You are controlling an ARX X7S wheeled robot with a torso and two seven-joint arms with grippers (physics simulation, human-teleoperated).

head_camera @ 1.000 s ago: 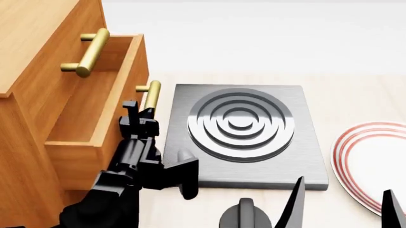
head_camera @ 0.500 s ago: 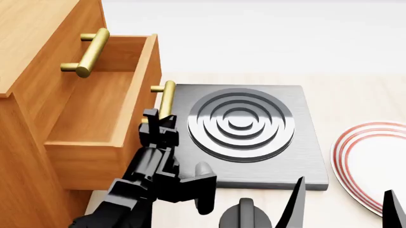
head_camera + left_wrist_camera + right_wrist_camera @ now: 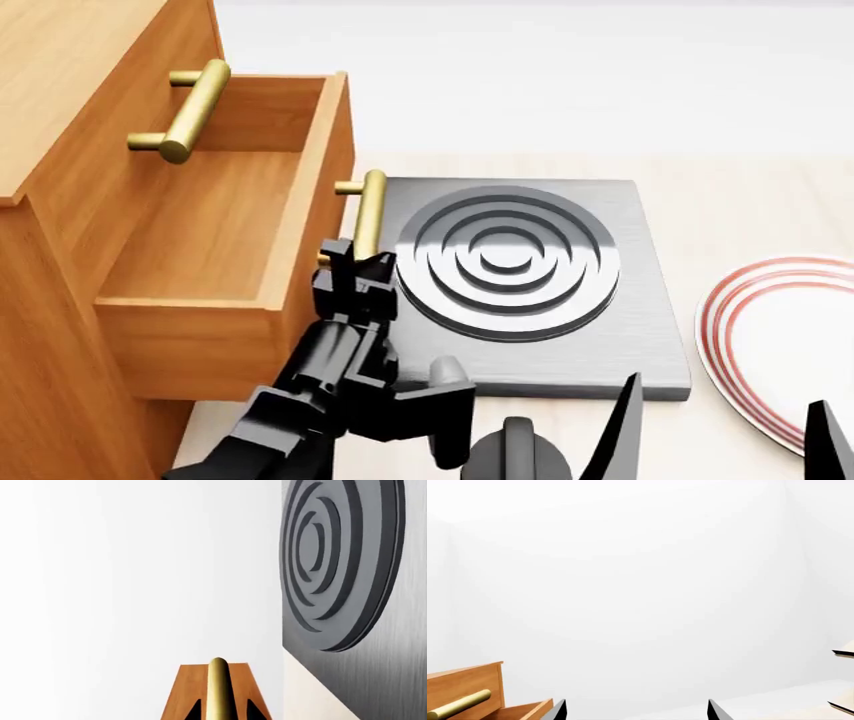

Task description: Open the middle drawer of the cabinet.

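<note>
Jaws of left gripper [image 3: 350, 262] clamped on brass handle [image 3: 367, 215] of pulled-out middle drawer [image 3: 214, 270], bar lengthwise toward camera.

walls: plain white [image 3: 640, 580] | floor: pale wood [image 3: 747, 190] | light: even

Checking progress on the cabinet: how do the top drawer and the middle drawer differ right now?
The middle drawer is pulled well out, its bare inside showing; the top drawer sits shut, flush with the cabinet. The left gripper is closed on the middle drawer's handle; the top drawer's handle is untouched. Both are orange-brown wood with a brass bar handle.
</note>
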